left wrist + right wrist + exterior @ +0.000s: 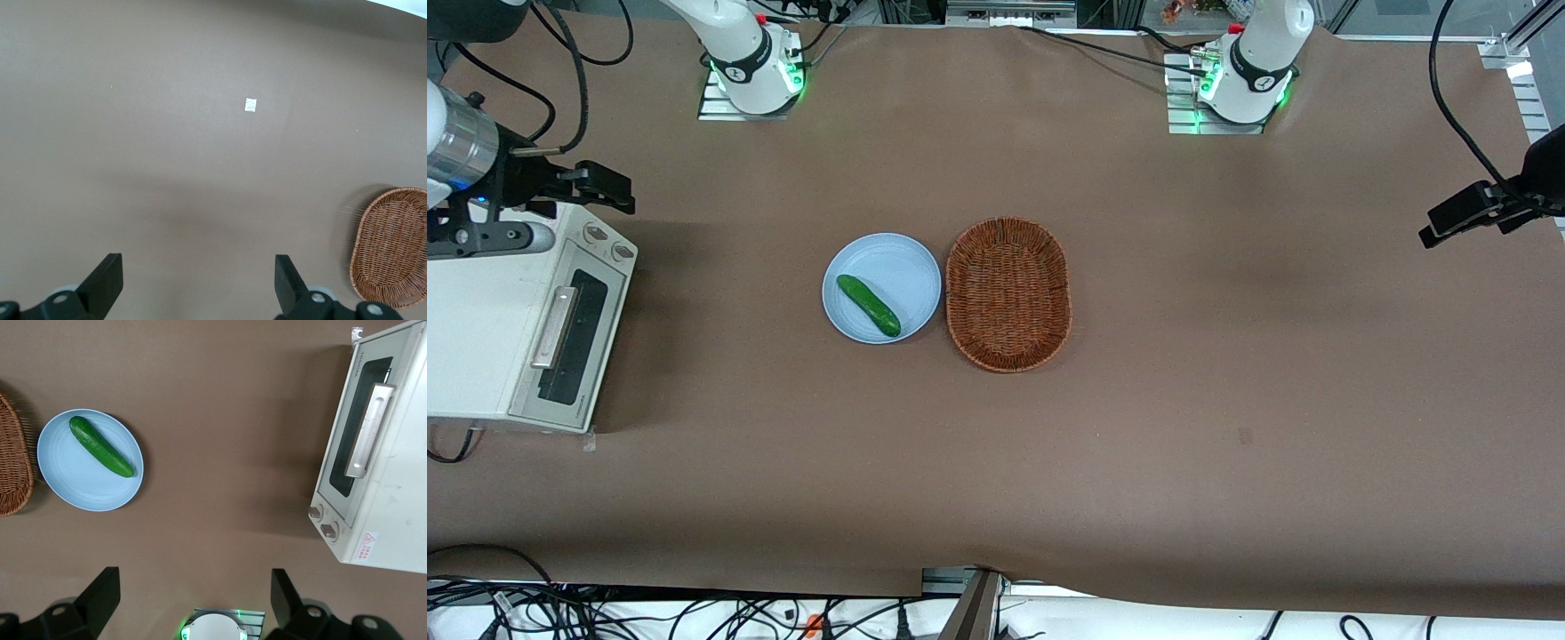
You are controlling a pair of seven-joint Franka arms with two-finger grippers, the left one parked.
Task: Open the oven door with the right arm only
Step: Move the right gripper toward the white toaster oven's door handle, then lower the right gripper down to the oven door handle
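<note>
Front view: the oven door (574,342) is seen shut at nine o'clock, stiff and hinged; its silver bar handle (553,327) is judged the grasping place. Above the oven, the gripper (624,197) is held spread, empty.

surface: a plain brown table cover (167,133) fills almost the whole frame
basket: a brown woven oval basket (395,247) lies at the lower right edge, partly cut off
mark: a small white square scrap (251,105) sits on the cover, upper middle
fingers: two black fingers (103,283) rise from the bottom edge, set wide apart
</note>
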